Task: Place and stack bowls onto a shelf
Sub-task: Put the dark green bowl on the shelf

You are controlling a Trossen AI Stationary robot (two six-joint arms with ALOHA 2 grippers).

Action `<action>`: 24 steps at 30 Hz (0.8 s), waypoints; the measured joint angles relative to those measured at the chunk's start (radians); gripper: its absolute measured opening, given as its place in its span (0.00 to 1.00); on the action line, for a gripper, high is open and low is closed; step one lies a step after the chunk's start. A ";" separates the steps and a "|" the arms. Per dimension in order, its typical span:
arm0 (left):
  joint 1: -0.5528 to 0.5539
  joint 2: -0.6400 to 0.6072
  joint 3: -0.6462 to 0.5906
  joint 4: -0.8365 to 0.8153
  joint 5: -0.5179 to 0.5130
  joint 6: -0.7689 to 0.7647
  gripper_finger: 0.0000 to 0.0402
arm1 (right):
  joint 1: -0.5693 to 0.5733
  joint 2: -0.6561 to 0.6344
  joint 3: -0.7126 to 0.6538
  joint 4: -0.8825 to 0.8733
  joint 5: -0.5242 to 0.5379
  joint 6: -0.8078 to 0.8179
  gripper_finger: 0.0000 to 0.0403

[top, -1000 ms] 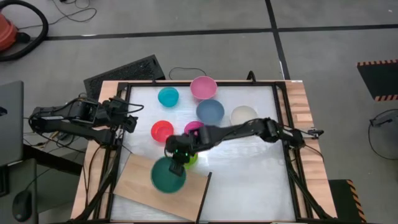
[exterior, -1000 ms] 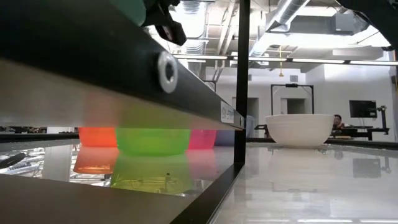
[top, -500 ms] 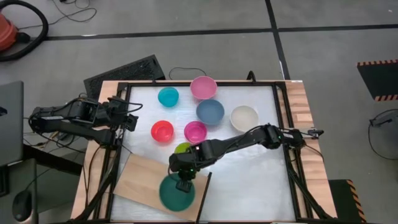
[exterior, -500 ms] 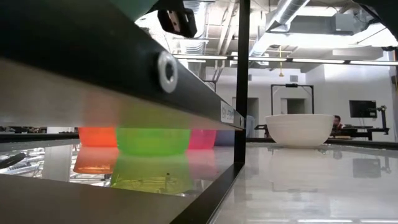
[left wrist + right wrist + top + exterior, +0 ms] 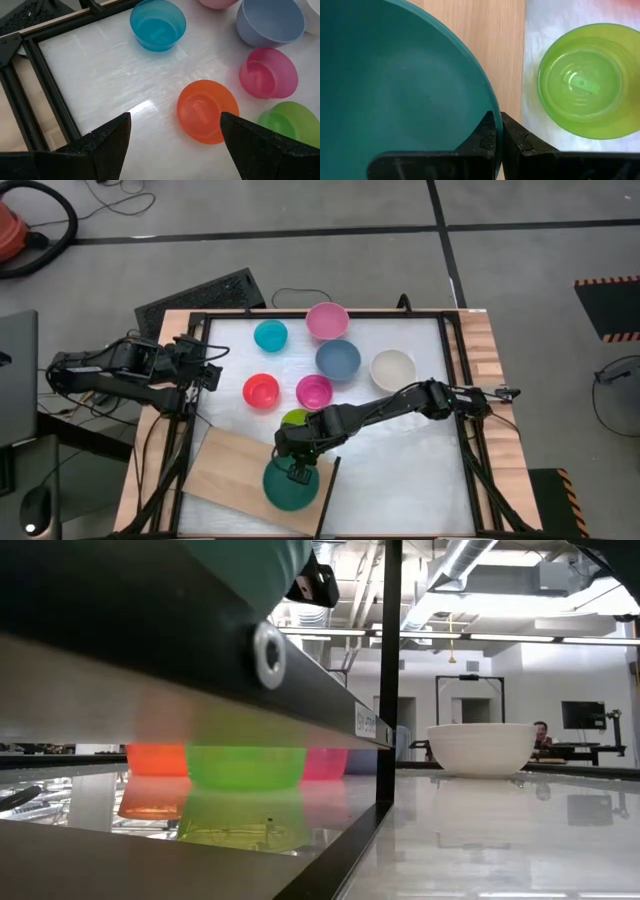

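The teal bowl is the largest of the set and is over the near right end of the wooden shelf, all of it within the board's edges. The right gripper holds it, fingers pinched tight on the rim nearest the table's middle; the right wrist view shows the thin wall clamped between the two dark tips. Whether its base already touches the wood cannot be told from these views.

It looks like light, stiff, smooth plastic. A rim pinch is the sensible hold, though a glossy wall could slip or pivot in so narrow a grip, but the bowl is already fully over the board, so it needs no shifting further onto the shelf.

Just beside the shelf sits the lime green bowl on the white table, then the magenta bowl and red-orange bowl, with the slate blue bowl, cream bowl, cyan bowl and pink bowl farther back.

The left gripper waits at the table's left edge, jaws wide and empty.
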 joint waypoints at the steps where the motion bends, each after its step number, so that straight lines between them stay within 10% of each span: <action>1: 0.000 0.000 0.000 0.000 0.000 0.000 0.72 | 0.002 0.016 0.003 0.004 0.000 0.000 0.06; 24: 0.000 0.000 0.000 0.000 0.000 -0.002 0.72 | 0.017 0.058 -0.001 -0.067 -0.099 -0.042 0.15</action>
